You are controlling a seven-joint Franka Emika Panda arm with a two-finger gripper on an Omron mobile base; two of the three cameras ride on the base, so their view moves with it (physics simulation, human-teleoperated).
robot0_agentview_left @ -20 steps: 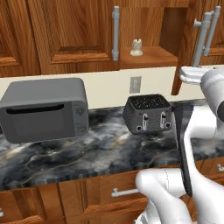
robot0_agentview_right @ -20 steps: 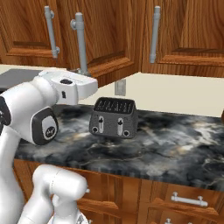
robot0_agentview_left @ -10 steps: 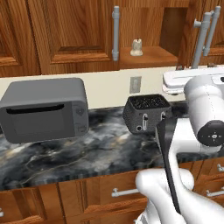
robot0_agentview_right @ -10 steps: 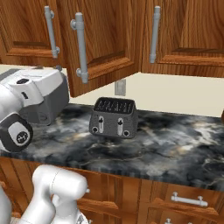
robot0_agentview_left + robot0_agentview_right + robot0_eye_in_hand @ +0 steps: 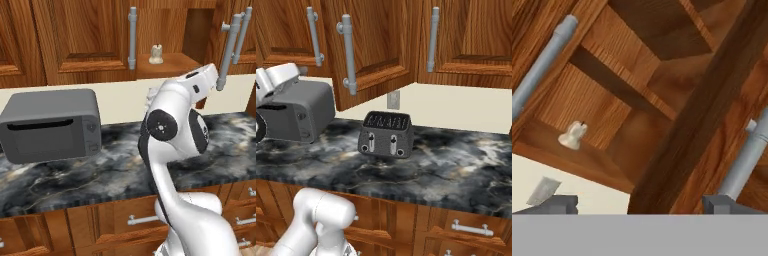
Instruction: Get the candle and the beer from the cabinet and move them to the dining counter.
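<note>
Looking along the hand view, the gripper [image 5: 639,204] has its two dark fingertips set wide apart at the bottom of the picture, and nothing lies between them; it holds nothing. The candle [image 5: 573,135] sits ahead of the gripper and off toward its left fingertip, upright on the wood shelf of the cabinet [image 5: 607,165], its short axis running bottom to top with a small wick at the crown. From the left base view the same candle [image 5: 156,54] stands alone near the front of the shelf, above and beyond the arm's raised wrist, with bare shelf around it.

Between the fingertips and slightly toward the right one, the edge of the open cabinet door [image 5: 697,120] cuts diagonally across the view; its silver bar handle [image 5: 744,157] rises just beside the right fingertip. That door edge appears to be the nearest obstacle, so the reach probably has to swing leftward of it into the opening. The beer cannot be made out on the visible shelf; it may sit deeper or behind the door.
</note>
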